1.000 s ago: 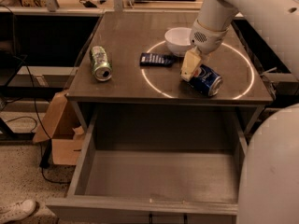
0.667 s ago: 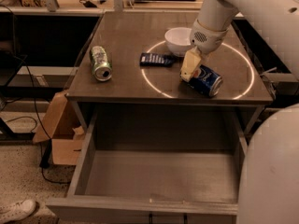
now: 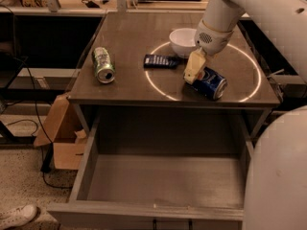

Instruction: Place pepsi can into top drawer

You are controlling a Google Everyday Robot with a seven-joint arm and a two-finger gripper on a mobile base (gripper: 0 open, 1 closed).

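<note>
The pepsi can (image 3: 212,83) lies on its side on the tabletop, right of centre, inside a ring of light. My gripper (image 3: 195,71) reaches down from the upper right; its cream fingers (image 3: 193,66) sit against the can's left end. The top drawer (image 3: 163,178) is pulled open below the table's front edge, with nothing in it.
A green-and-silver can (image 3: 103,64) lies on its side at the table's left. A white bowl (image 3: 184,41) and a dark blue flat packet (image 3: 160,61) sit just behind my gripper. A cardboard box (image 3: 62,138) stands on the floor at left. My robot body (image 3: 278,176) fills the lower right.
</note>
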